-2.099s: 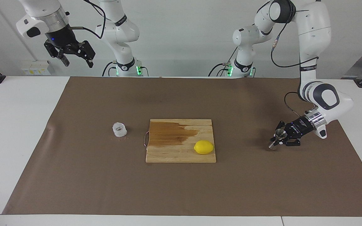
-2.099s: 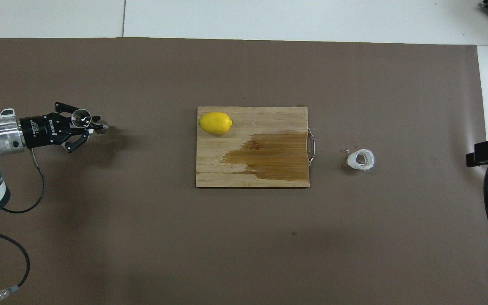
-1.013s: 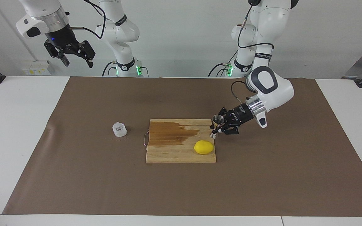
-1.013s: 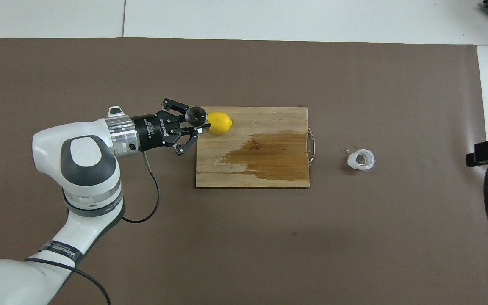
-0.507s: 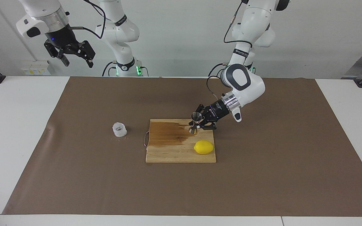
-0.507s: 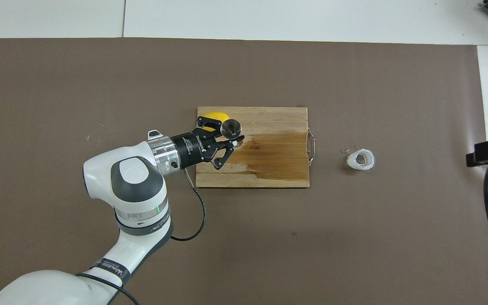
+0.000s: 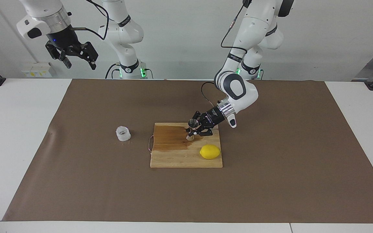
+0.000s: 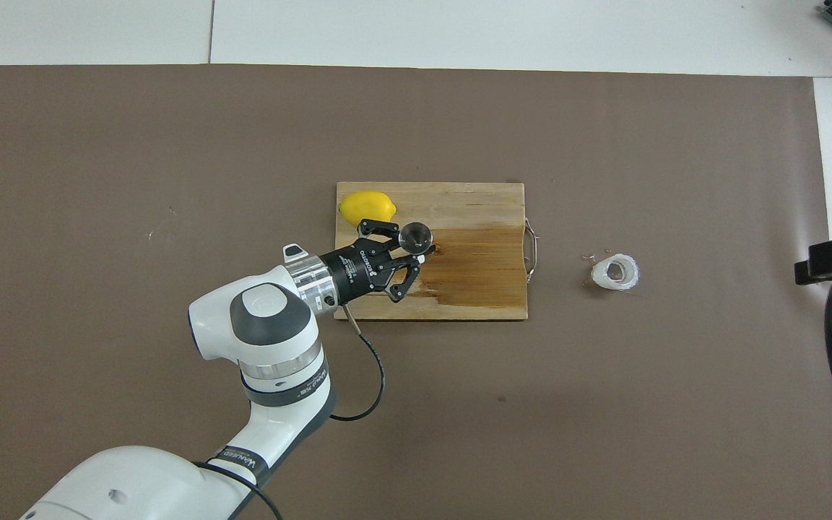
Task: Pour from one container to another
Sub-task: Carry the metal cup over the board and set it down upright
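My left gripper [image 7: 193, 129] [image 8: 416, 249] is shut on the steel jigger [image 7: 191, 128] [image 8: 415, 236], upright, low over the wooden cutting board [image 7: 173, 155] [image 8: 481, 206]. Whether its foot touches the board I cannot tell. The white crinkled cup [image 7: 123, 133] [image 8: 615, 271] stands on the brown mat beside the board's handle end, toward the right arm's end of the table. My right gripper [image 7: 73, 56] is open and empty, waiting high above its end of the table.
A yellow lemon [image 7: 210, 151] [image 8: 367, 207] lies on the board's corner, farther from the robots than the jigger. A dark wet stain [image 7: 170, 137] covers part of the board. A metal handle [image 8: 530, 250] sticks out toward the cup.
My left gripper has carried the jigger from the mat at the left arm's end of the table to over the board, past the lemon. The right arm and the cup have not moved.
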Robot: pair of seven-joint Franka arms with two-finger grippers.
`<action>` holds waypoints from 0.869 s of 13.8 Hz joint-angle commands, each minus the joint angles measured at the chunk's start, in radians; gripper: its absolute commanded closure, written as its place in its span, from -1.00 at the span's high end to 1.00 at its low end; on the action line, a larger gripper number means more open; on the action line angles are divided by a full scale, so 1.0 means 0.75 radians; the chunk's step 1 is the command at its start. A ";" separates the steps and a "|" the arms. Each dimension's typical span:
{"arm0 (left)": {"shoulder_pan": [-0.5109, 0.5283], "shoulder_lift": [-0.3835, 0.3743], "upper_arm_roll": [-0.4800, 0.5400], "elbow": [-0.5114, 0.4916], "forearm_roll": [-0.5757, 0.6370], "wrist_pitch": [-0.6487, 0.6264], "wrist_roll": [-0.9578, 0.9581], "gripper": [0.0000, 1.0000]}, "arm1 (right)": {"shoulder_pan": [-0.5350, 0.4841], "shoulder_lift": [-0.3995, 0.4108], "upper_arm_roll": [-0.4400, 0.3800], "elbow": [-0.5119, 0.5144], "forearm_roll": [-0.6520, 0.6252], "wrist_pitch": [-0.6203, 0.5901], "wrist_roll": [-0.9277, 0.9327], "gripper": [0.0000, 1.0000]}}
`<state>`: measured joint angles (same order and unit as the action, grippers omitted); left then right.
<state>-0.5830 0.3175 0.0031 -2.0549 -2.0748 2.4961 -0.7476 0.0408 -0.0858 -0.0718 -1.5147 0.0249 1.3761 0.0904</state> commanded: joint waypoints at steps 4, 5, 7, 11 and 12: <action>-0.073 0.053 0.012 0.026 -0.083 0.094 0.029 -1.00 | -0.020 -0.021 0.004 -0.011 0.030 -0.014 -0.035 1.00; -0.076 0.051 0.012 0.026 -0.085 0.096 0.029 -1.00 | -0.020 -0.021 0.006 -0.011 0.030 -0.014 -0.035 1.00; -0.102 0.053 0.012 0.024 -0.101 0.124 0.040 -1.00 | -0.020 -0.021 0.004 -0.011 0.030 -0.014 -0.035 1.00; -0.102 0.053 0.014 0.024 -0.103 0.126 0.052 1.00 | -0.020 -0.021 0.006 -0.011 0.030 -0.014 -0.035 1.00; -0.102 0.053 0.014 0.024 -0.103 0.126 0.052 1.00 | -0.020 -0.021 0.004 -0.011 0.030 -0.014 -0.035 1.00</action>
<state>-0.6412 0.3520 0.0012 -2.0492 -2.1240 2.5661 -0.7280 0.0408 -0.0858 -0.0718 -1.5147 0.0249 1.3761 0.0904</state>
